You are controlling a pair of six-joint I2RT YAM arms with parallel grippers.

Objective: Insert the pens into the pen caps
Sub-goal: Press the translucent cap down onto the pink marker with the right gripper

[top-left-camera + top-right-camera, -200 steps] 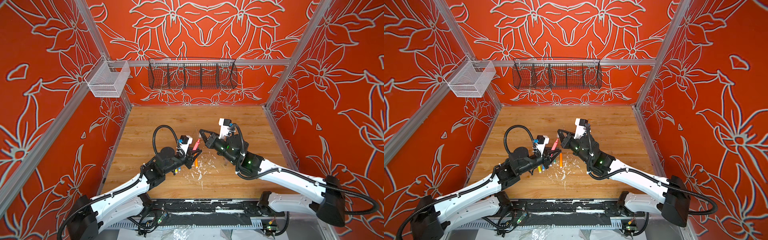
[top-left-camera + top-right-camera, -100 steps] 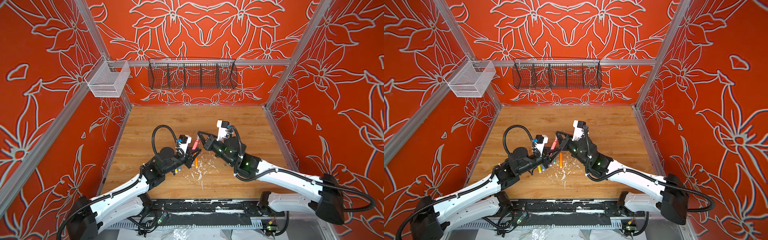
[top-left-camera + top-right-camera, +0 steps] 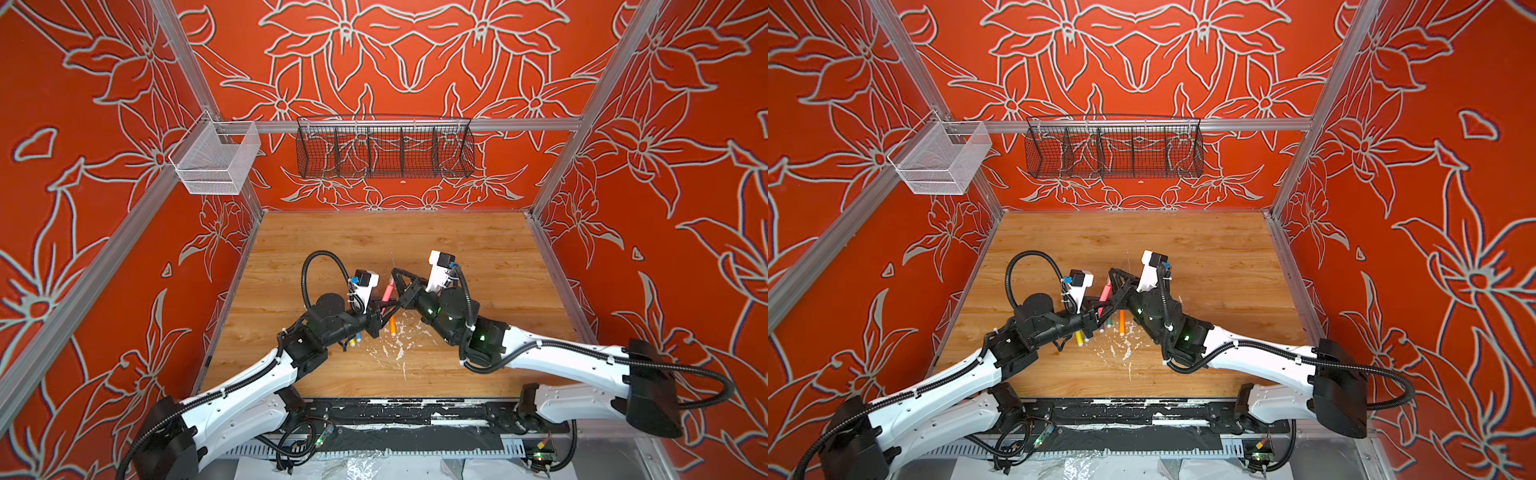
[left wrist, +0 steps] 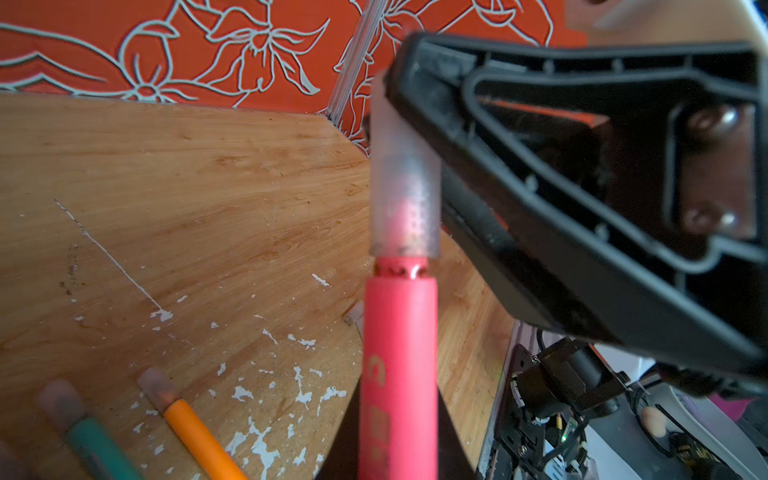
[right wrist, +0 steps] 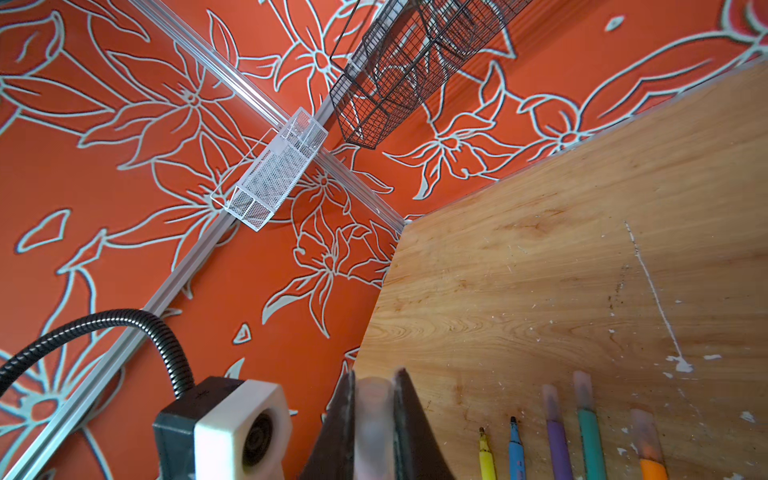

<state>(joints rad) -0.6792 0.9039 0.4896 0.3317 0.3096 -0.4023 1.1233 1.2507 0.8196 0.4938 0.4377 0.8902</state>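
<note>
The left gripper (image 3: 380, 312) is pressed together on the lower end of the pink pen (image 3: 388, 291), which slants up off the wooden table (image 3: 478, 257) with its tip pointing towards the back wall. In the left wrist view, a clear cap (image 4: 405, 199) sits over the tip of that pen, and the pink shows through it. A ribbed pink collar is still bare between the cap's rim and the barrel. The right gripper (image 3: 395, 273) pinches the far end of this cap, meeting the pen from the right, so the two grippers nearly touch above the middle of the table.

Under them a row of pens lies flat, side by side. The yellow pen (image 5: 486, 453) and the blue pen (image 5: 515, 449) have bare tips. The purple pen (image 5: 557, 440), the green pen (image 5: 590, 432) and the orange pen (image 5: 650, 465) each wear a cap. White flecks (image 3: 399, 345) are scattered on the wood just in front of the row.
</note>
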